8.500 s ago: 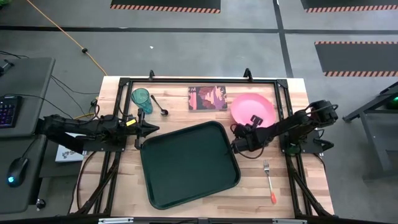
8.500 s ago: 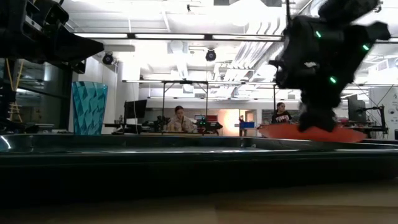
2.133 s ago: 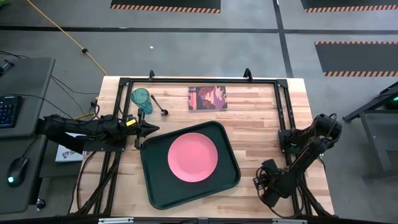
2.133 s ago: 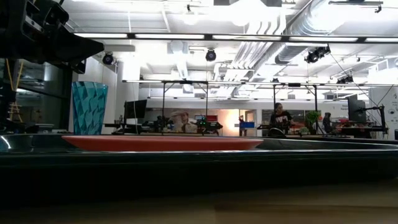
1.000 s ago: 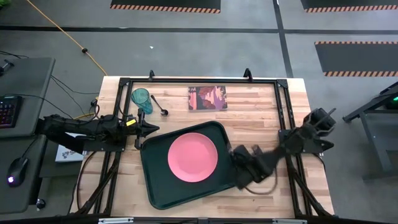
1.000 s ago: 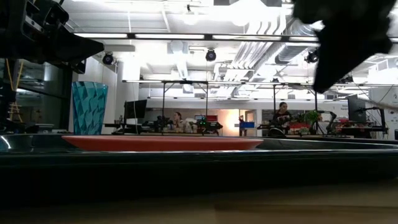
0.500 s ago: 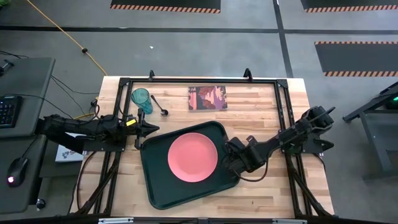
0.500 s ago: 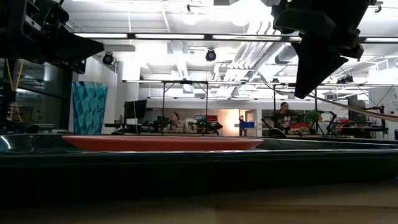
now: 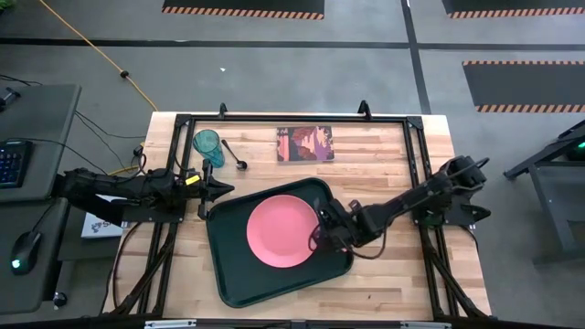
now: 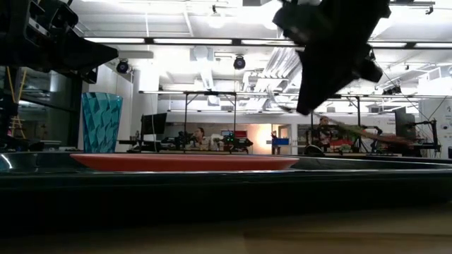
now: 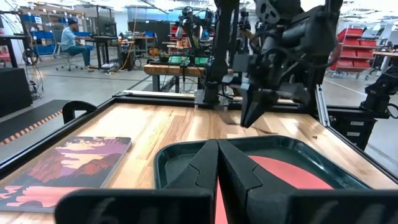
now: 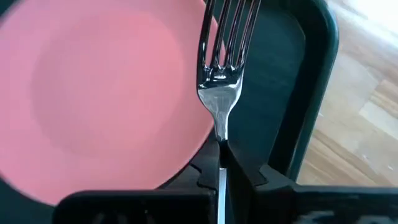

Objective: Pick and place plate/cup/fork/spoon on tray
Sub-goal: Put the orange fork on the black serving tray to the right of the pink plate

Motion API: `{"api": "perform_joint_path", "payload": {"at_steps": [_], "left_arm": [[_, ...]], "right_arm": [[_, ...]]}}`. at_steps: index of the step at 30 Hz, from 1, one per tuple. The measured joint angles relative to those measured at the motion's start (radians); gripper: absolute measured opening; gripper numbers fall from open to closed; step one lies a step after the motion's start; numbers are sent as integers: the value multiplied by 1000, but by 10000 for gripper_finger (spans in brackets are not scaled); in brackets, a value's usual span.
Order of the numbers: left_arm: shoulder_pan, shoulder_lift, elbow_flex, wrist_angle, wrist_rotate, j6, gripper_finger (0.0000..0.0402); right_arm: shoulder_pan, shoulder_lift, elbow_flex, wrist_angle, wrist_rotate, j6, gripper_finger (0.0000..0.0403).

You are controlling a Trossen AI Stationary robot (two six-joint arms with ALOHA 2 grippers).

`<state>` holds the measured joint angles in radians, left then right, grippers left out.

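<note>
Since half a second ago the right end effector has slid further in over the tray, from the tray's right rim to the right edge of the plate. It is clamped on the fork: the right wrist view shows its two fingers pressed together on the neck, the silver tines reaching out beyond them over the plate's rim and the dark green tray floor. The orange-red handle is hidden from above by the arm. In the low view this end effector hangs above the tray, clear of the plate.

The plate lies flat in the middle of the tray, which sits on the wooden worktop slightly turned.

The left end effector waits just off the tray's upper left corner, its fingers together in the left wrist view. Close behind it stand the cup and, just beside that, the spoon, both on the worktop outside the tray. A dark-red picture book lies near the far edge of the worktop, well apart from the tray.
</note>
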<state>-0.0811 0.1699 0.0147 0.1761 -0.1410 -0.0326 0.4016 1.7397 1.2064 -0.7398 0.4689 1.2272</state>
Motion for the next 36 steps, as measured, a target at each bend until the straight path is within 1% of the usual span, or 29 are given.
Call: {"api": "perform_joint_path", "payload": {"at_steps": [6,13,18,21,31,36], "left_arm": [[0,0,0,0,0,0,0],[0,0,0,0,0,0,0],[0,0,0,-6,0,0,0],[0,0,-1,-7,0,0,0],[0,0,-1,-7,0,0,0],[0,0,-1,-8,0,0,0]], "right_arm": [[-65,17,0,-3,-31,13,0],[-99,46,0,5,-58,64,0],[-109,107,0,24,-97,75,0],[-111,126,0,23,-102,74,0],[-112,127,-19,37,-83,138,0],[-112,127,-61,70,-110,203,22]]}}
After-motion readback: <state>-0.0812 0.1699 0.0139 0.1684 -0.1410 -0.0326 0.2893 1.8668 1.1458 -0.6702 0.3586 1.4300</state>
